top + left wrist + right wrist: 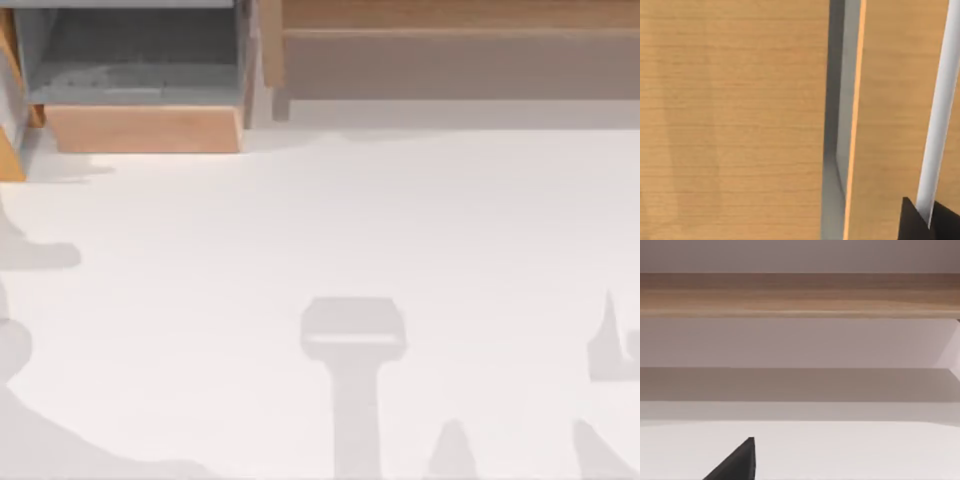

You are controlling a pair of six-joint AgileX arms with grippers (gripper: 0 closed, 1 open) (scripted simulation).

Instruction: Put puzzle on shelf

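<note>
While the shelf (450, 65) stands along the table's (300, 220) far edge at the right, beside a smaller box (140, 128) at the left, where the puzzle lies cannot be told. The left gripper (930, 222) hangs close against wooden panels split by a grey gap. The right gripper (737, 462) faces the shelf's long wooden board (800, 295) across bare table. Whether either gripper is open, closed or carrying anything cannot be told. A gripper-shaped shadow (353, 330) falls near the table's middle.

A puzzle cube is likely light and rigid with smooth, rather slippery sides. It is best pinched squarely on 2 opposite flat faces at mid-height, never on corners, and firmly enough that its layers do not twist.
</note>
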